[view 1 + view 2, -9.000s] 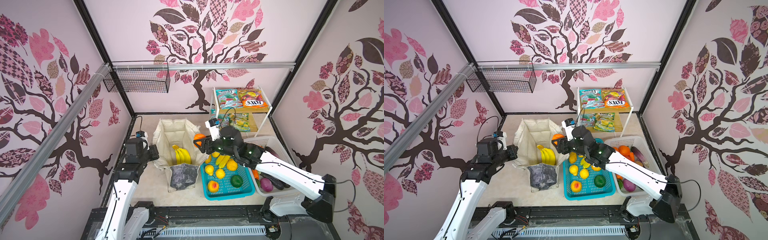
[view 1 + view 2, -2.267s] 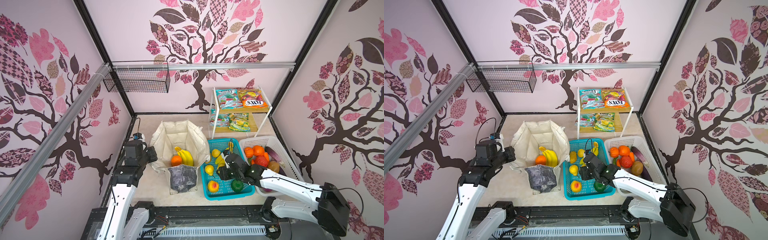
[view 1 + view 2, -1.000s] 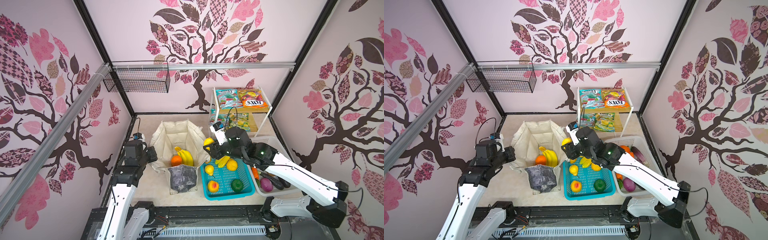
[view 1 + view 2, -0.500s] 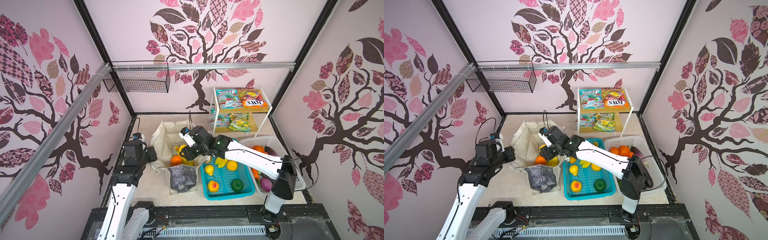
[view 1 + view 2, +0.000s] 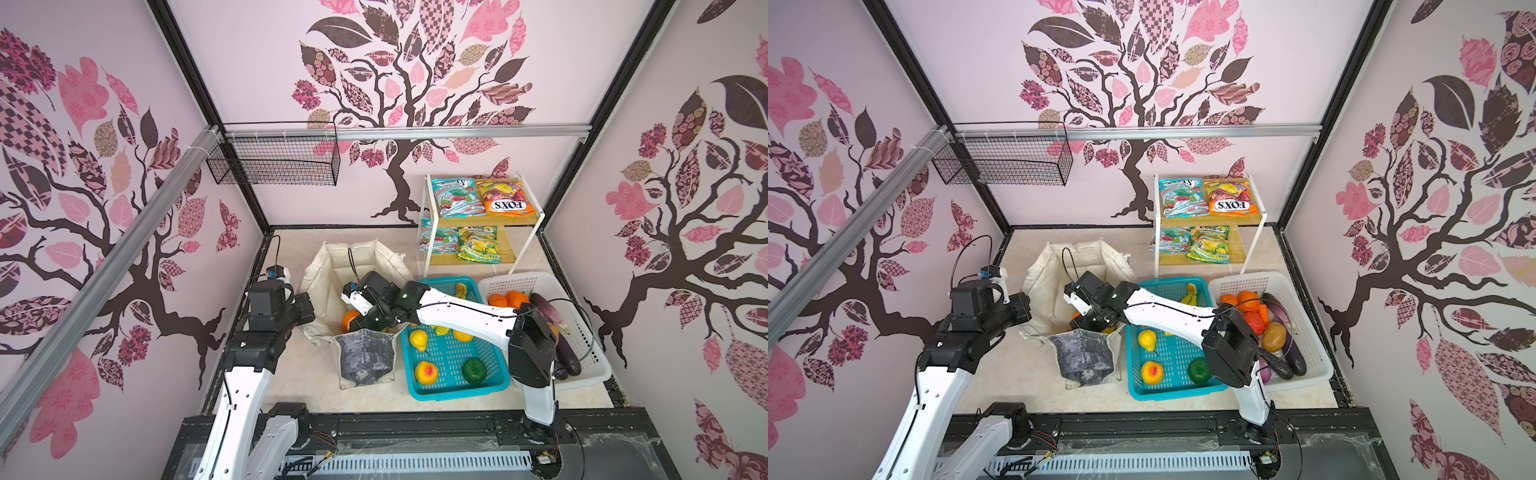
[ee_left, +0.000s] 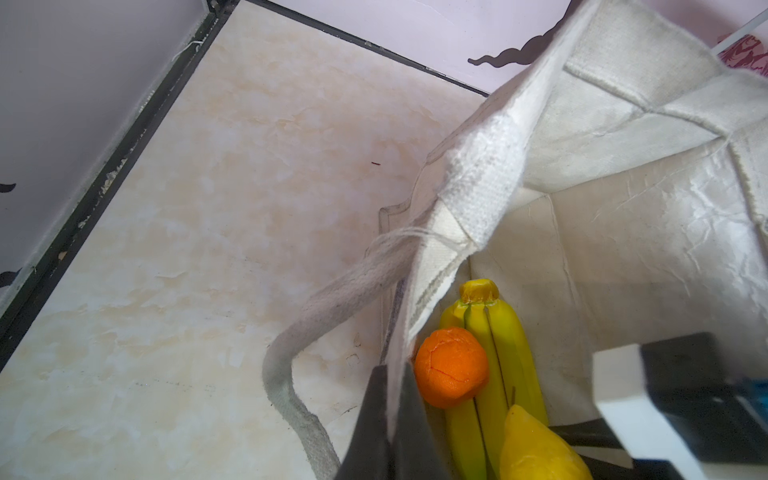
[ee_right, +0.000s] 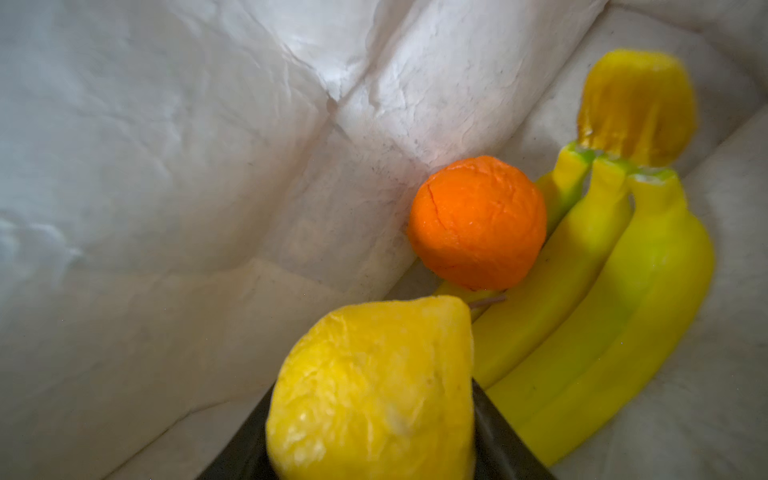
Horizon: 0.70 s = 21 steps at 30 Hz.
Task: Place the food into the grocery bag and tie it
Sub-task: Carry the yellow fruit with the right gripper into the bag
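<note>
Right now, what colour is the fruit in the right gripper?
Yellow; the fruit shows best in the right wrist view.

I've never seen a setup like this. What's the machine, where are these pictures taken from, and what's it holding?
A robot with two white arms, each ending in a two-fingered gripper. Two pictures look down on the whole booth; the two close-ups come from cameras on the wrists. On the surface stand a cream canvas bag, a teal basket and a white basket of produce, and a shelf of sweet packets. The left gripper is pinched shut on the bag's rim. The right gripper, inside the bag, holds a yellow fruit near an orange and a banana bunch.
</note>
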### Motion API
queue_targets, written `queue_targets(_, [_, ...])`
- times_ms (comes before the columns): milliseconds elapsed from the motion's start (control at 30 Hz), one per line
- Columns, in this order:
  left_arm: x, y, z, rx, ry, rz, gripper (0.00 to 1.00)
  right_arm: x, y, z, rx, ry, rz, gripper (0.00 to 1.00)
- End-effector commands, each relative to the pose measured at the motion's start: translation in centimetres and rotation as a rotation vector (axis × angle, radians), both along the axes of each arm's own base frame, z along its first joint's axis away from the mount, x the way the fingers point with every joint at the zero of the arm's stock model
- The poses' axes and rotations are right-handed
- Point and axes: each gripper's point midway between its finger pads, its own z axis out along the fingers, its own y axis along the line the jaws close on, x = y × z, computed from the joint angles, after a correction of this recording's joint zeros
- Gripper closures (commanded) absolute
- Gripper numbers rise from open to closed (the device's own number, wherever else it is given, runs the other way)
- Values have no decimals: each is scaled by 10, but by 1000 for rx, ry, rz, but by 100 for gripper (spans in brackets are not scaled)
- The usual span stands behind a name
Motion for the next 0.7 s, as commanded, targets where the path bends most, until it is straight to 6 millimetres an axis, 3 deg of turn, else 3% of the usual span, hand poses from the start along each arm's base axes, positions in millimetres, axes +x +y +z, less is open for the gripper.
queue_targets(0, [3,-1,2,-2,-31,-14,100,-4,-4,-34,-69,43,10,50])
queue_targets(433, [3,0,2,4,-30,-9,100,5,-10,-92,-168,81,-5,41])
queue_targets(667, [3,0,1,3,-25,-7,100,18,-15,-105,-196,79,-47,39])
